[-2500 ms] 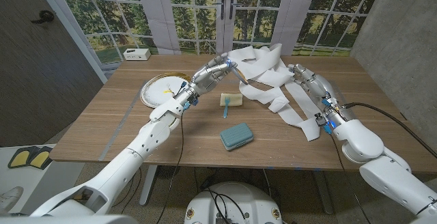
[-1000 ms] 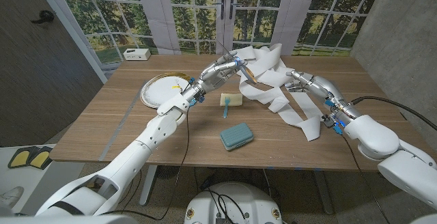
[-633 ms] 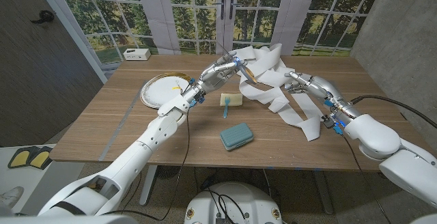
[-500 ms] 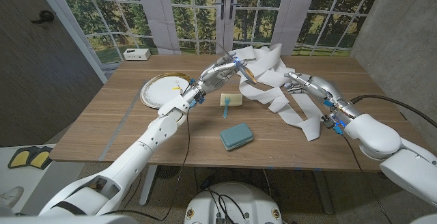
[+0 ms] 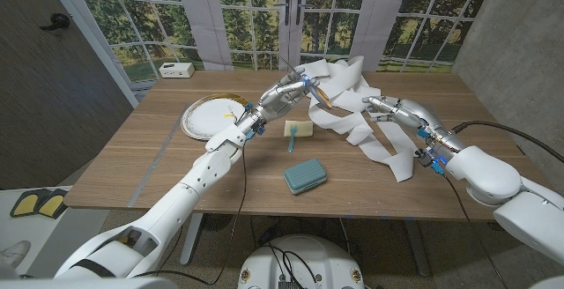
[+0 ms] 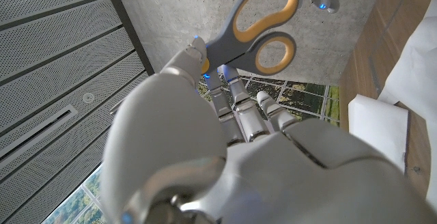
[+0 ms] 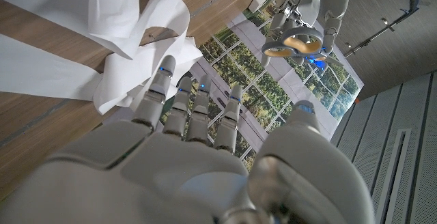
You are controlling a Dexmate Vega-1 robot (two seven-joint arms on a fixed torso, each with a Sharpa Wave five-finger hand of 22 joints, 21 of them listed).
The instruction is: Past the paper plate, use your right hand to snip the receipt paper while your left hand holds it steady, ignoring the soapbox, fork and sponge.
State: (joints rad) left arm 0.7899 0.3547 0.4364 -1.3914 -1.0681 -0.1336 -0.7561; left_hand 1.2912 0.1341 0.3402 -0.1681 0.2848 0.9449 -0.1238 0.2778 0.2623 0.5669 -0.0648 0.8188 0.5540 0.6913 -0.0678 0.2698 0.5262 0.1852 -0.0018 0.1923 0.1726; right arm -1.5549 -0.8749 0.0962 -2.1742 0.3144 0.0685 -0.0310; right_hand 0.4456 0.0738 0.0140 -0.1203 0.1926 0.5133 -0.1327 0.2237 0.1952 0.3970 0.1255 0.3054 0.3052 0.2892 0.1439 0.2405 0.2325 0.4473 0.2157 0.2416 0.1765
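Reaching further inward, right hand [image 5: 381, 106] spreads empty fingers; left hand [image 5: 284, 92] grips raised scissors [image 6: 254, 31].

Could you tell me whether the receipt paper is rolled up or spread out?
Spread out: the receipt paper lies in loose, tangled white loops across the table.

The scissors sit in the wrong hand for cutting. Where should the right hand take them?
Take the scissors by their orange loops, which stand free beyond the left hand's grip. The open right hand should probably come in from the robot's right.
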